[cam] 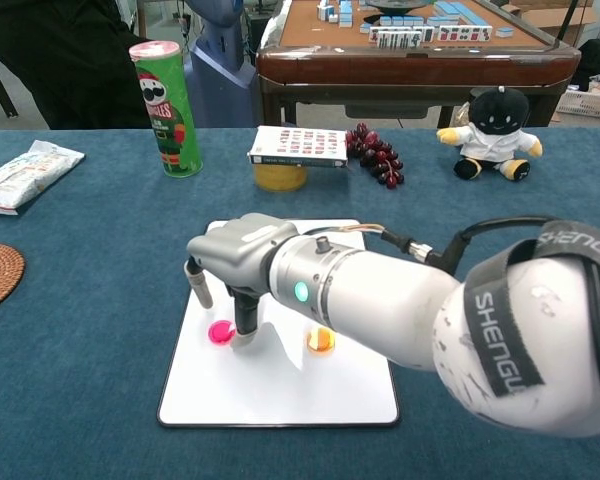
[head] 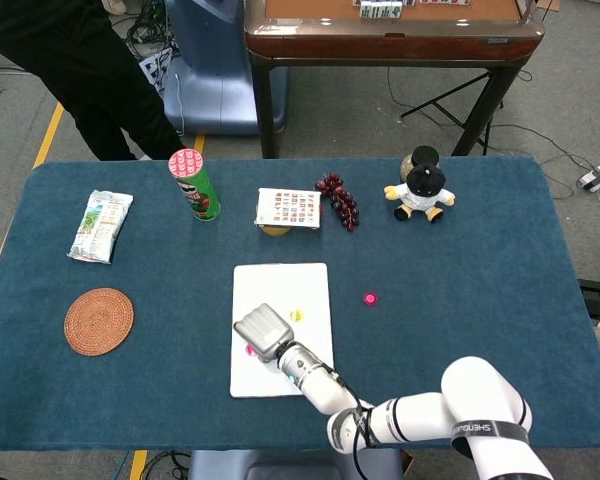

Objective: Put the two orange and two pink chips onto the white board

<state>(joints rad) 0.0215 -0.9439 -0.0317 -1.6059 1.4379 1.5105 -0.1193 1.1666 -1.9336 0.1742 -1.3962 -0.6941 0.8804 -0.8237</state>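
Your right hand [cam: 242, 262] hovers over the white board [cam: 320, 395] at the near middle of the blue surface [cam: 90, 330], fingers [cam: 246, 318] pointing down and parted, holding nothing. A pink chip [cam: 220, 332] lies flat on the board just left of one fingertip; from the chest view you cannot tell whether that fingertip touches it. An orange chip [cam: 321, 341] sits on the board to the right, just below the forearm's edge. A second pink chip [head: 370, 298] waits on the surface, well right of the board.

These chips look small, thin, hard and light, likely slick-edged and quick to skate if nudged. Judge a pinch across the rim, thumb against a fingertip, as the surest hold; pressing down from above would only slide them.

The second orange chip is hidden by the arm in the chest view; in the head view it shows as a small yellowish spot beside the hand. Your left hand is out of the chest view and just shows at the left edge of the head view.
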